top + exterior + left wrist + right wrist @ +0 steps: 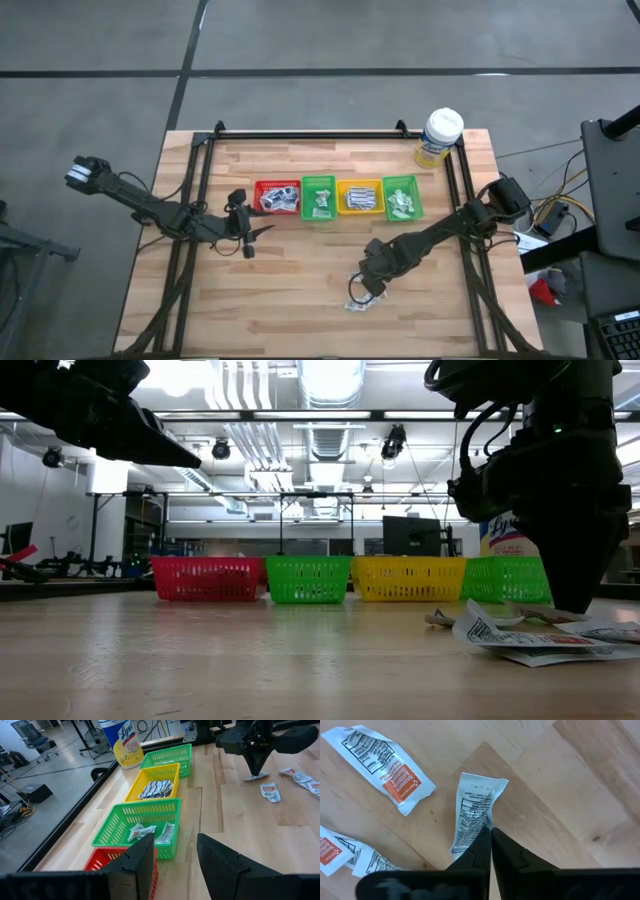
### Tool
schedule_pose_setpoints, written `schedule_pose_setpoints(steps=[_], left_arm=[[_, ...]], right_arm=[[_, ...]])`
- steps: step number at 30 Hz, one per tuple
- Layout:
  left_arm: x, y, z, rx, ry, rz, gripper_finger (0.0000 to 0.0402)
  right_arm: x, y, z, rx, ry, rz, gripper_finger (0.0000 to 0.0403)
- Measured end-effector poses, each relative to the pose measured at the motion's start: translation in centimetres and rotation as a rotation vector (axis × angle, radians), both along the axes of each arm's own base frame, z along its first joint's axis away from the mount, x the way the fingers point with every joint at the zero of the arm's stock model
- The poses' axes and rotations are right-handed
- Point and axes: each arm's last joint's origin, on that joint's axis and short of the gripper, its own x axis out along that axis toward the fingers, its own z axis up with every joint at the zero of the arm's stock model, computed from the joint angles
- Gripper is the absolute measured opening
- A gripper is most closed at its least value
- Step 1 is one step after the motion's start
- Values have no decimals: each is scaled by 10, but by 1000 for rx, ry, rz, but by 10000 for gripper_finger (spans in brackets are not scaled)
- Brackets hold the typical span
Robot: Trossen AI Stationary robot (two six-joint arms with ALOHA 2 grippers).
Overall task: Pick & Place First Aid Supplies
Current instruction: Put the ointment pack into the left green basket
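Held packet (pixel 476 812): flat white paper sachet with grey print, lying on the wooden table (pixel 300 300) toward its near right, pinched at one edge by the right gripper (pixel 491 836). The jaws are closed fully together on that edge; the rest of the packet lies flat on the wood.

Loose packets (pixel 358 302): a small cluster on the table just beside the held one. One with an orange panel (pixel 385 767) lies next to it, apart from it; two more overlap (pixel 345 852) beyond that. In the low view they form a shallow heap (pixel 545 635) at the foot of the right arm.

Bins: four small plastic baskets in a row across the far middle of the table, left to right red bin (pixel 277 196), green bin (pixel 319 198), yellow bin (pixel 360 196), second green bin (pixel 401 198). All four hold packets.

Bottle (pixel 440 135): white cap, yellow label, upright at the far right corner of the table, behind the bins.

Left gripper (pixel 250 232): held above the table left of centre, near the red bin, well apart from the loose packets. Jaws parted with a clear gap, nothing between them.
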Motion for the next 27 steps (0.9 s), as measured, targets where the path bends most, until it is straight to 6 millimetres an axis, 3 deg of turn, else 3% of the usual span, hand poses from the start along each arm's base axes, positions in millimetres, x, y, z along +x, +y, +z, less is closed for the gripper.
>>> schedule_pose_setpoints(steps=[27], left_arm=[[0, 0, 0, 0, 1, 0, 151]], right_arm=[[-15, -9, 44, -58, -88, 86, 8]])
